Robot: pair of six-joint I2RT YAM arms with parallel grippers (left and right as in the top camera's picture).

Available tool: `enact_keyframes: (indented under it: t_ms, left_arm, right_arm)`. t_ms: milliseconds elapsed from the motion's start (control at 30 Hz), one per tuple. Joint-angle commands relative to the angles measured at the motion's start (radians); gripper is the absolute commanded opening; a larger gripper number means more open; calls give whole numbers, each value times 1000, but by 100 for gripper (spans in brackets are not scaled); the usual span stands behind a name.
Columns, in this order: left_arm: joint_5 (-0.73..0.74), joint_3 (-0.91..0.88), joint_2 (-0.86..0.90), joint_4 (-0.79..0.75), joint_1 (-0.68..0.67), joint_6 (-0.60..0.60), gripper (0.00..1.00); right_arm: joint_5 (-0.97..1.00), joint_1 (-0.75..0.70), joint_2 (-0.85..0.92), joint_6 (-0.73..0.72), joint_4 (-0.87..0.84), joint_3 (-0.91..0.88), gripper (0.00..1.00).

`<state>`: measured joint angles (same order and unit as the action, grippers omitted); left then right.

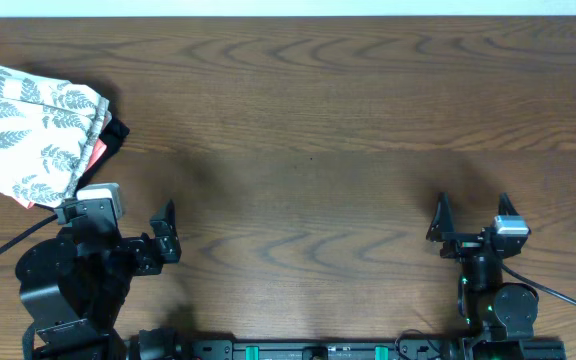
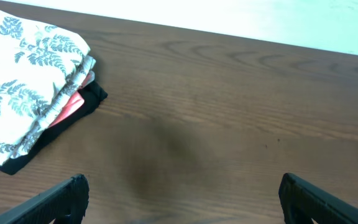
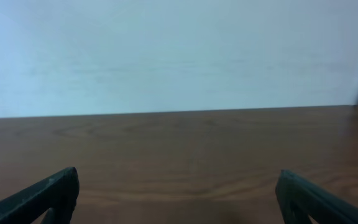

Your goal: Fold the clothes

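The white dress with grey-green fern print [image 1: 30, 130] lies folded at the far left of the table, on top of a pile. It also shows at the upper left of the left wrist view [image 2: 23, 87]. My left gripper [image 1: 166, 232] is open and empty near the front edge, to the right of and nearer than the pile; its fingers frame bare wood [image 2: 182, 196]. My right gripper [image 1: 471, 218] is open and empty at the front right, over bare wood [image 3: 178, 196].
Under the dress lie a coral-pink garment [image 2: 73, 102] and a black garment [image 2: 89, 99]; the black one [image 1: 115, 135] sticks out on the pile's right. The wooden table [image 1: 308, 130] ends at a pale wall at the back [image 3: 166, 50].
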<state>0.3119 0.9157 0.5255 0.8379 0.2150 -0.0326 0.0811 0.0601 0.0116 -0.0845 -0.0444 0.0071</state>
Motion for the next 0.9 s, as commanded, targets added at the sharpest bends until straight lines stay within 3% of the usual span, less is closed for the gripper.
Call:
enact_keyframes:
  t_ms: [0,133,867]
  left_arm:
    - [10,-2,-4,0,3,1,98]
    - [10,-2,-4,0,3,1,98]
    - [10,-2,-4,-1,-2,1,98]
  right_arm:
    - [58,-6,-7,31,23,-2,99]
    - [56,-3,-5,31,105,-2,99]
    - [53,-3,-2,31,105,-2,99]
